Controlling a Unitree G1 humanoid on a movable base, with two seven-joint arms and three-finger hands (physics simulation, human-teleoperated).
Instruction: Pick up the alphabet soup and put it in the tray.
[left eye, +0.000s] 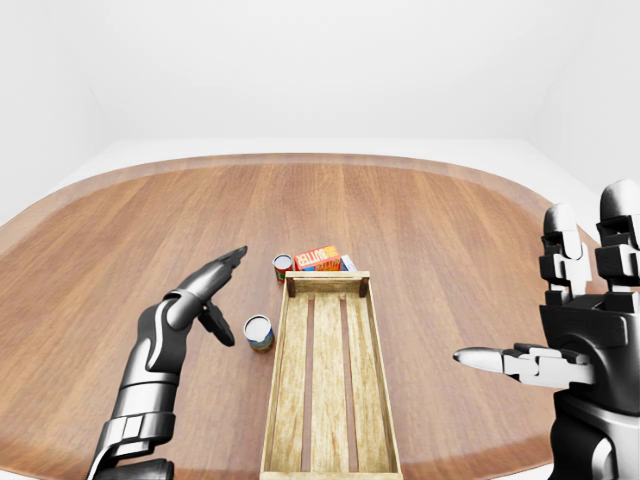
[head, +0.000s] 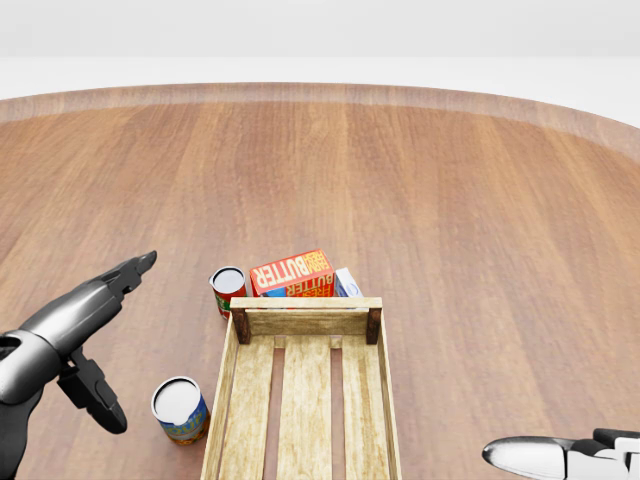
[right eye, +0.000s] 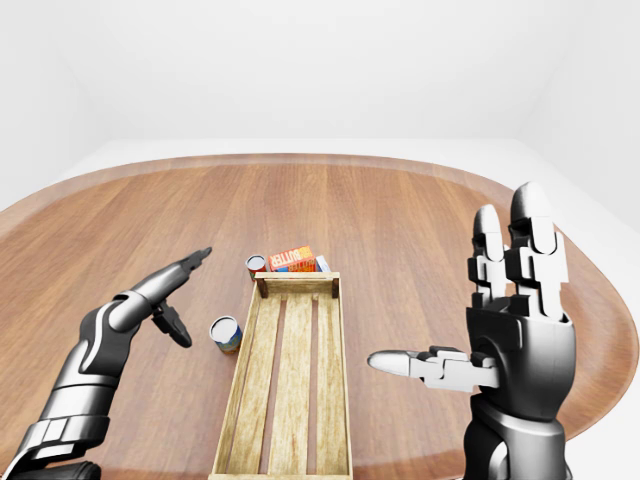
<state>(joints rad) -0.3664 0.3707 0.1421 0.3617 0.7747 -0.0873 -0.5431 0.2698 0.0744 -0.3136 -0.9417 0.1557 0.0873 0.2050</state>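
You see a polished wood-grain tabletop (head: 450, 200), a rough pale slatted wooden tray (head: 305, 400), a printed cardboard box (head: 292, 273), and glossy metallic robot hands.
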